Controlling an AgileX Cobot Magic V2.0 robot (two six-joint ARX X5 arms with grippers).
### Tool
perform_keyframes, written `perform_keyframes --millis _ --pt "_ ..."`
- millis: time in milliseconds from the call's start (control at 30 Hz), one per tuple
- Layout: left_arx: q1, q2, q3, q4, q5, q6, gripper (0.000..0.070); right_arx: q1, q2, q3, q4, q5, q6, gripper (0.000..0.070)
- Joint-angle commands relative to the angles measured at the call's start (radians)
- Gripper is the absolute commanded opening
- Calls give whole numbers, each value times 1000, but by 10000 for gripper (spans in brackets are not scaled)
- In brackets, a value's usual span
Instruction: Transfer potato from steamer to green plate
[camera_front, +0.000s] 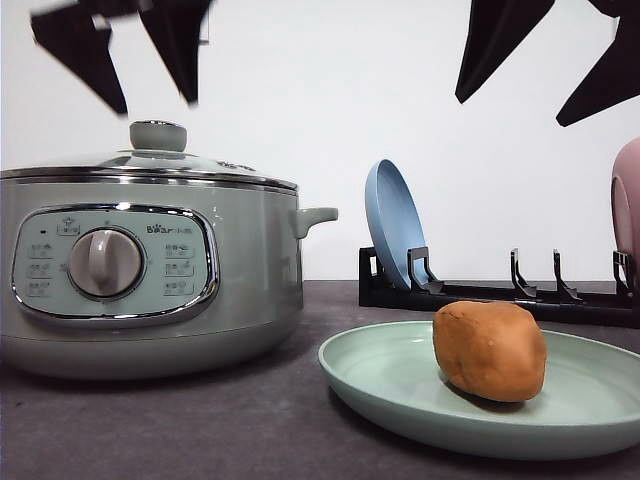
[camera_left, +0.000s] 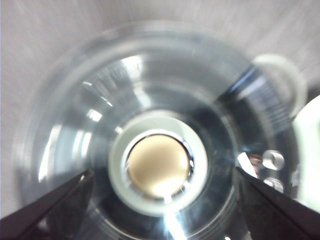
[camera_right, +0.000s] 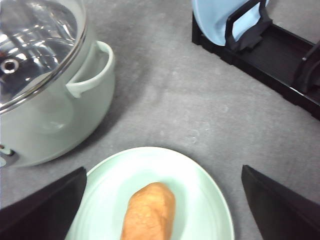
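Potato (camera_front: 490, 350) lies on the green plate (camera_front: 400, 385), right of centre in front view, on its side, not touching the rim. Plate sits on the dark grey desk (camera_front: 200, 430), just beside the steamer (camera_front: 240, 280), w/ a narrow strip of desk between them.

Steamer is at front-left, lid (camera_front: 150, 160) on, knob (camera_front: 158, 135) upright at centre, control panel w/ round dial (camera_front: 106, 262) facing the camera, side handle (camera_front: 315, 218) pointing toward the plate.

Left gripper (camera_front: 130, 60) hangs above the lid knob, not touching; its fingers (camera_left: 50, 210) are spread wide, empty, one each side of the knob in left wrist view. That view is blurred.

Right gripper (camera_front: 545, 55) is up high above the plate; fingers (camera_right: 45, 210) released, wide apart, nothing between them. In right wrist view the potato lies below and between them, well clear.

Behind the plate: black dish rack (camera_front: 500, 292) w/ a blue plate (camera_front: 392, 225) standing on edge at its left end, and a pink dish (camera_front: 627, 205) at the right edge of front view.
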Motion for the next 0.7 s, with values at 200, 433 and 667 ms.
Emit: perform_keyframes --millis 200,433,667 --pt "-6 -140 34 -57 136 1 550 8 6 16 0 -138 -12 629" --pt "-6 -231 34 -129 304 1 550 8 6 16 -34 -241 -12 628" --pt "-6 -280 34 -207 360 5 549 9 6 16 -82 -280 -12 628"
